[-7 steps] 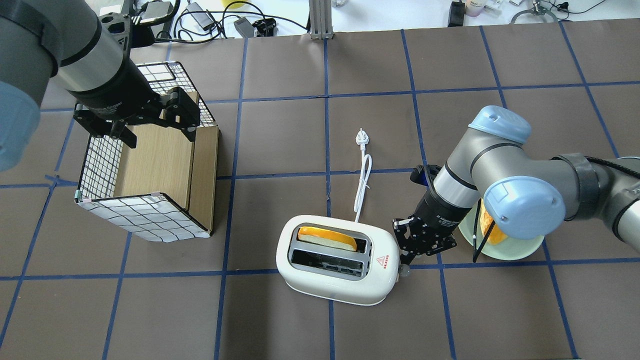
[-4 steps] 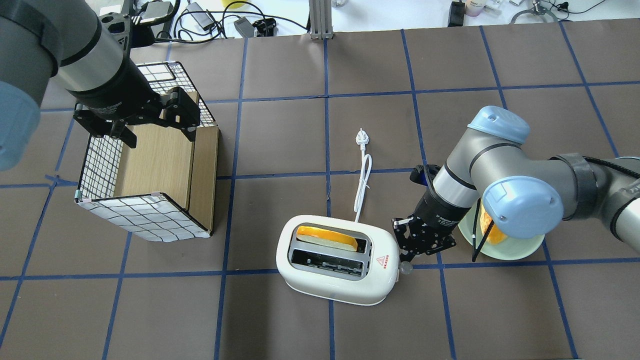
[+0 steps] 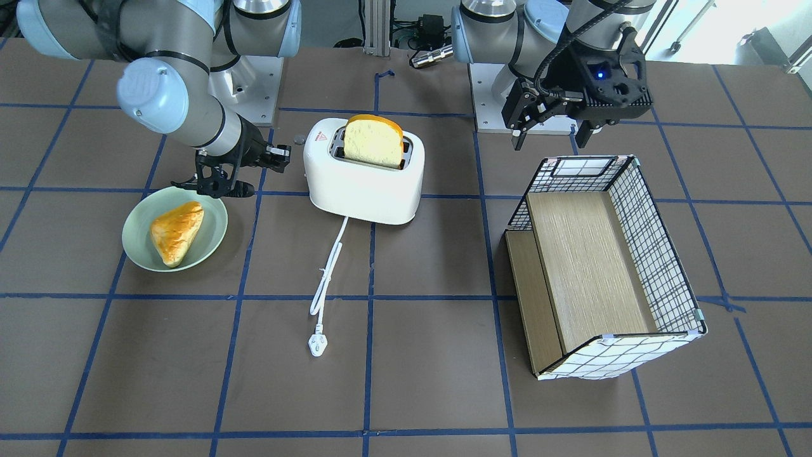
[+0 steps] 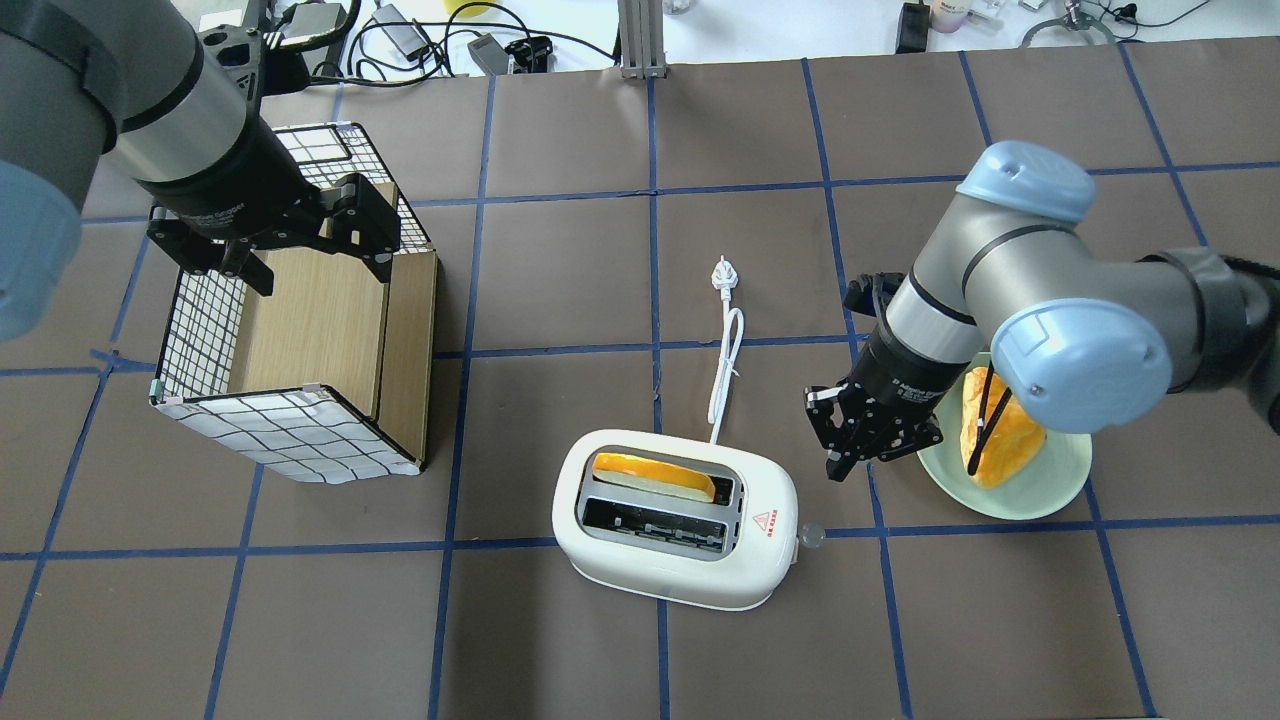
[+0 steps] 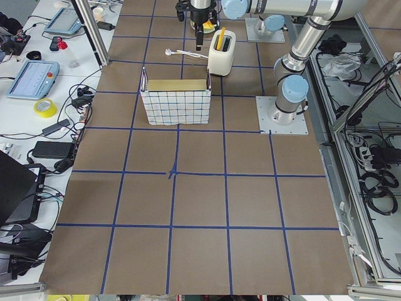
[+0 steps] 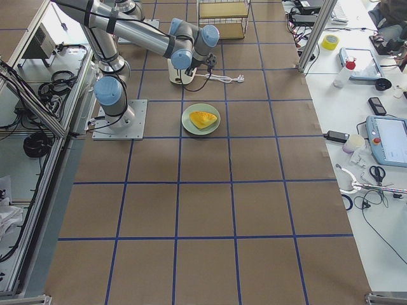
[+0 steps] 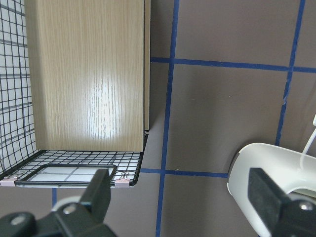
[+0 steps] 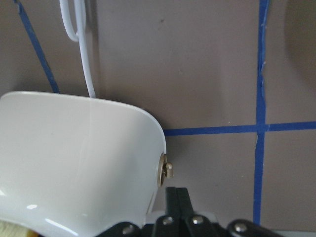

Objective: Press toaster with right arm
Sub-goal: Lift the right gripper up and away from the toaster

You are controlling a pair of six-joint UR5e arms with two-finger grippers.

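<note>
A white toaster (image 4: 680, 575) sits mid-table near the robot's edge, with a bread slice (image 4: 655, 478) in one slot. Just beside its right end, not touching, hangs the right gripper (image 4: 836, 470), fingers pressed together, empty. The left gripper (image 4: 315, 265), spread wide and empty, hangs over a basket (image 4: 290, 430) toward the left edge.

This is a robotics lab. The worktop (image 5: 200, 207) is covered in brown mats marked off by a blue tape grid (image 5: 170, 174). The arms (image 5: 301, 42) stand on it, bolted to metal plates (image 5: 282, 119). Aluminium posts (image 6: 311, 33) frame it. The side benches hold teach pendants (image 5: 30, 79), a yellow tape roll (image 5: 45, 108), scissors (image 6: 376, 173) and a power brick (image 5: 47, 149). Cable bundles (image 5: 376, 182) lie along one side.
</note>
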